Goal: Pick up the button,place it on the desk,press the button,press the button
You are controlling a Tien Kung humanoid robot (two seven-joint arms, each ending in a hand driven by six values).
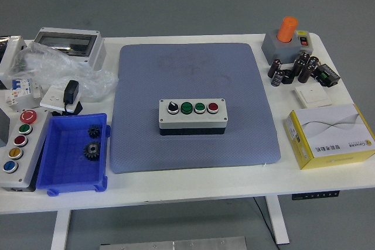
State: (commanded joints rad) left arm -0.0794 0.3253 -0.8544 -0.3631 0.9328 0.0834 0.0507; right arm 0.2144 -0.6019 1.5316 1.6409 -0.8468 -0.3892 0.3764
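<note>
A grey button box (pixel 193 116) sits upright in the middle of the blue-grey mat (pixel 193 68). Its top carries a black knob (pixel 173 108), two green buttons (pixel 186 108) and a red button (pixel 212 108) in one row. Neither of my hands is in view. Nothing touches the box.
A blue bin (pixel 72 155) with two gears and a grey multi-button box (pixel 16 147) stand at the left. A clear-lidded box (pixel 65 43), plastic wrap and a charger lie at the back left. A grey box with an orange button (pixel 286 39), several capacitors (pixel 296 68) and a yellow carton (pixel 331 136) are at the right.
</note>
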